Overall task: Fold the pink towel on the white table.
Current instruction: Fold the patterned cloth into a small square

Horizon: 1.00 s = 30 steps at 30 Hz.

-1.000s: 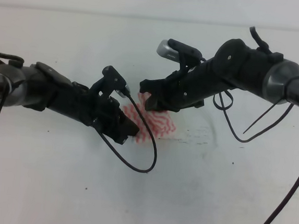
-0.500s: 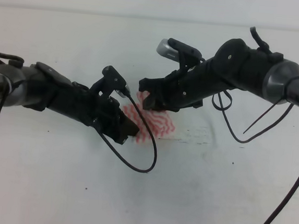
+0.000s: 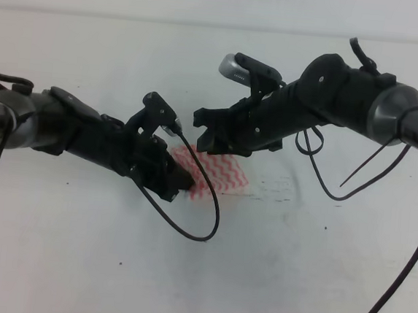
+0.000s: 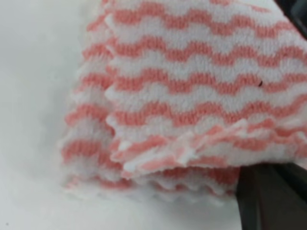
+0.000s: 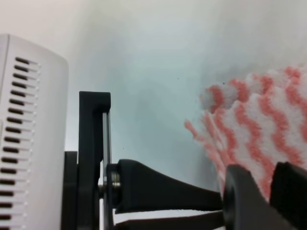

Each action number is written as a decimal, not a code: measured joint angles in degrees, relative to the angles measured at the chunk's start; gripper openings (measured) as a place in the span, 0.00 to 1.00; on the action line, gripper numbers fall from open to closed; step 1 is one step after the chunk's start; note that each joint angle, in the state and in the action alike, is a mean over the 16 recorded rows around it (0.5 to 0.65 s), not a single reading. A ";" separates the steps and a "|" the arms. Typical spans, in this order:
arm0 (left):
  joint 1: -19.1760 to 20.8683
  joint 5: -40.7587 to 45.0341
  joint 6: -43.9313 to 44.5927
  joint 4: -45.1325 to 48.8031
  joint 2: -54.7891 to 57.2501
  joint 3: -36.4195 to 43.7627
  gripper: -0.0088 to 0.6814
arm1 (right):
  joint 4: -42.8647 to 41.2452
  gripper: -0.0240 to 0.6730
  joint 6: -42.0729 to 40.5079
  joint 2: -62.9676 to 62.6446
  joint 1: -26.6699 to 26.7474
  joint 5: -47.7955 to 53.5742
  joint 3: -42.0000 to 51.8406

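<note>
Between my tools lies the towel (image 3: pixel 218 176), folded on the tabletop (image 3: pixel 294 266); left tool (image 3: pixel 181 183) pinches its near-left edge, right tool (image 3: pixel 204 130) hovers released above

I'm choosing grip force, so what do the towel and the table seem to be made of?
The towel looks like soft, fuzzy knitted or fleecy fabric: the left wrist view shows a napped surface, frayed scalloped edges and stacked layers. The table looks like a hard, smooth, matte white board, perhaps laminate or painted, judging by its flat even surface with small dark specks; the exact material can't be told.
</note>
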 joint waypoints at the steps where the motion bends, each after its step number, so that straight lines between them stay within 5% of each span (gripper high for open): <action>1: 0.00 -0.04 0.01 0.00 0.00 -0.01 0.01 | -0.40 0.23 0.02 0.00 -0.01 0.05 0.00; 30: -0.01 0.11 -0.14 -0.05 -0.02 0.02 0.01 | -6.22 0.22 7.12 0.32 -0.02 10.15 0.04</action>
